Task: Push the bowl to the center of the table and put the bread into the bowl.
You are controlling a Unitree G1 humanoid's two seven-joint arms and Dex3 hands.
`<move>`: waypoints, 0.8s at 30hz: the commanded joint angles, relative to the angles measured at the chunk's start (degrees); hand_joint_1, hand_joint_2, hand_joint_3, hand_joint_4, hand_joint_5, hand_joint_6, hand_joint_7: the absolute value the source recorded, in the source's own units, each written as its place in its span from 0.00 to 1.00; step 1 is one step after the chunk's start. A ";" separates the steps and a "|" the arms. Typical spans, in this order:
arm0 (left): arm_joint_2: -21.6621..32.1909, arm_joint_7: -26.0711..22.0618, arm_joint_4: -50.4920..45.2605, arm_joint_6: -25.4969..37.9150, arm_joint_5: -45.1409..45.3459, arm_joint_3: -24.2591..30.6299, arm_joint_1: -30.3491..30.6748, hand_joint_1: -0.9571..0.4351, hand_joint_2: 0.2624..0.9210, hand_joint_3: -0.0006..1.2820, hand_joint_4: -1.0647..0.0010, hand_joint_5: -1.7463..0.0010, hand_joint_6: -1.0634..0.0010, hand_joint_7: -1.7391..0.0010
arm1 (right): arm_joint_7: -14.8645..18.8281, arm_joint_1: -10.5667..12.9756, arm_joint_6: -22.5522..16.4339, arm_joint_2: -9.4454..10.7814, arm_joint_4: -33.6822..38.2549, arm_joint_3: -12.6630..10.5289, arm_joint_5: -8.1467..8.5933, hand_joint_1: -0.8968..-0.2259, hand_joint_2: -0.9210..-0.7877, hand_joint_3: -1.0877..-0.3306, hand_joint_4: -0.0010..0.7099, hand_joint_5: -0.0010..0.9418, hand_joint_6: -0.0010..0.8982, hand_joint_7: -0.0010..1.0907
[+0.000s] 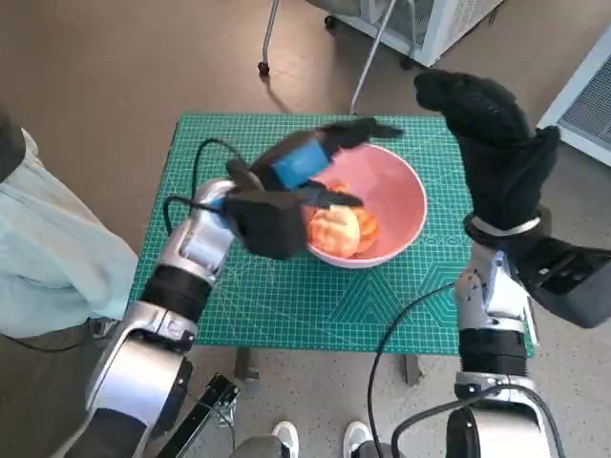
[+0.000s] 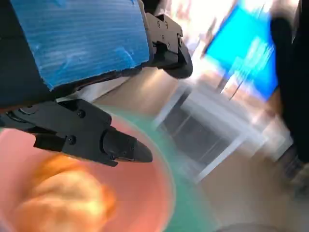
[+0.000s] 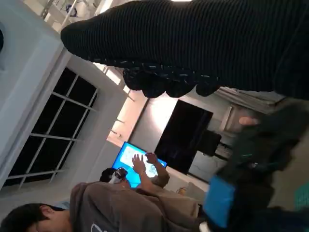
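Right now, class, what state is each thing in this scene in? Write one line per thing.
Bowl: upright on the green mat, holding the bread.
Bread: lying inside the bowl, not held.
Left hand: above the bowl, fingers apart, holding nothing.
Right hand: raised beside the table, away from the bowl, holding nothing that shows.
Green mat: flat, covering the tabletop.
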 commanded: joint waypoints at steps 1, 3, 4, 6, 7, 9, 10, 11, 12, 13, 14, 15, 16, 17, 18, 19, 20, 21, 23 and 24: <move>-2.23 0.17 -5.00 -0.48 -8.20 5.08 3.64 0.43 1.00 0.10 0.58 0.96 0.62 0.72 | -1.24 1.60 1.24 -0.08 -1.57 0.81 -1.06 0.38 0.00 0.49 0.45 0.00 0.00 0.70; -3.51 -0.28 -8.34 -0.03 -12.09 6.83 5.87 0.42 1.00 0.10 0.57 0.97 0.60 0.75 | -1.87 1.73 1.32 0.09 -2.24 1.11 -1.53 0.38 0.00 0.49 0.45 0.00 0.00 0.70; -4.10 -0.51 -9.94 0.19 -13.72 7.49 6.91 0.41 1.00 0.10 0.58 0.98 0.61 0.77 | -2.16 1.74 1.35 0.16 -2.48 1.25 -1.75 0.39 0.00 0.49 0.45 0.00 0.00 0.70; -5.35 -1.00 -13.68 0.61 -17.05 8.54 9.12 0.41 1.00 0.11 0.60 0.99 0.65 0.79 | -2.91 1.66 1.35 0.29 -2.82 1.60 -2.35 0.39 0.00 0.48 0.45 0.00 0.00 0.70; -5.95 -1.05 -16.06 0.81 -18.63 8.92 10.34 0.41 1.00 0.12 0.61 0.99 0.66 0.80 | -3.34 1.58 1.30 0.36 -2.90 1.78 -2.75 0.39 0.00 0.48 0.45 0.00 0.00 0.70; -6.65 -0.98 -19.70 1.04 -20.48 9.36 12.12 0.40 1.00 0.13 0.66 1.00 0.71 0.82 | -4.03 1.41 1.20 0.46 -2.87 2.07 -3.39 0.38 0.00 0.47 0.45 0.00 0.00 0.70; -6.83 -0.92 -21.05 1.13 -20.97 9.48 12.76 0.40 1.00 0.14 0.67 1.00 0.73 0.82 | -4.30 1.33 1.16 0.49 -2.80 2.17 -3.64 0.38 0.00 0.47 0.45 0.00 0.00 0.70; -6.81 -0.68 -22.28 0.62 -20.83 9.53 13.41 0.40 1.00 0.14 0.69 1.00 0.76 0.81 | -4.63 1.24 1.07 0.54 -2.74 2.33 -3.98 0.38 0.00 0.46 0.45 0.00 0.00 0.70; -6.79 -0.52 -23.23 0.36 -20.70 9.57 13.91 0.40 1.00 0.15 0.72 1.00 0.80 0.78 | -4.89 1.19 1.00 0.56 -2.72 2.46 -4.20 0.38 0.00 0.46 0.45 0.00 0.00 0.70; -6.48 -0.49 -24.12 -0.21 -20.30 9.65 14.44 0.40 1.00 0.15 0.73 1.00 0.82 0.77 | -5.24 1.09 0.88 0.59 -2.64 2.61 -4.54 0.38 0.00 0.46 0.45 0.00 0.00 0.70; -6.27 -0.49 -24.75 -0.51 -20.01 9.74 14.80 0.40 1.00 0.16 0.75 1.00 0.86 0.73 | -5.51 0.98 0.79 0.61 -2.52 2.72 -4.79 0.38 0.00 0.46 0.44 0.00 0.00 0.69; -5.97 -0.59 -25.43 -0.53 -19.81 9.84 15.18 0.40 1.00 0.16 0.77 1.00 0.89 0.71 | -5.84 0.83 0.68 0.67 -2.35 2.83 -5.12 0.38 0.00 0.45 0.44 0.00 0.00 0.69; -5.79 -0.65 -25.88 -0.47 -19.68 9.91 15.43 0.40 1.00 0.16 0.78 1.00 0.92 0.69 | -6.09 0.71 0.58 0.70 -2.18 2.90 -5.37 0.38 0.00 0.45 0.43 0.00 0.00 0.69; -5.59 -0.56 -26.63 -0.17 -19.42 9.90 15.80 0.40 1.00 0.17 0.79 1.00 0.93 0.68 | -6.48 0.60 0.51 0.80 -2.12 3.03 -5.79 0.38 0.00 0.45 0.43 0.00 0.00 0.69; -5.27 -0.39 -27.60 0.12 -18.84 9.80 16.34 0.39 1.00 0.17 0.79 1.00 0.94 0.67 | -7.05 0.47 0.39 0.94 -2.10 3.26 -6.47 0.38 0.00 0.45 0.43 0.00 0.00 0.69; -5.07 -0.27 -28.18 0.32 -18.42 9.73 16.67 0.39 1.00 0.17 0.80 1.00 0.95 0.67 | -7.46 0.35 0.28 1.01 -1.99 3.44 -6.93 0.38 0.00 0.44 0.42 0.00 0.00 0.69; -4.83 -0.18 -28.77 0.50 -17.99 9.64 17.01 0.39 1.00 0.17 0.80 1.00 0.96 0.66 | -7.93 0.20 0.20 1.07 -1.90 3.67 -7.44 0.38 0.00 0.44 0.42 0.00 0.00 0.68; -4.70 -0.12 -28.99 0.60 -17.74 9.59 17.14 0.39 1.00 0.17 0.81 1.00 0.97 0.66 | -8.23 0.04 0.11 1.06 -1.68 3.82 -7.74 0.38 0.00 0.44 0.42 0.00 0.00 0.68; -4.40 0.09 -29.58 0.82 -17.19 9.47 17.46 0.39 1.00 0.18 0.81 1.00 0.97 0.65 | -8.84 -0.15 0.09 1.08 -1.59 4.18 -8.39 0.39 0.00 0.43 0.41 0.00 0.00 0.67; -4.20 0.26 -29.76 0.73 -16.84 9.44 17.60 0.39 1.00 0.18 0.81 1.00 0.98 0.65 | -9.16 -0.30 0.13 1.06 -1.60 4.41 -8.82 0.39 0.00 0.43 0.41 0.00 0.00 0.67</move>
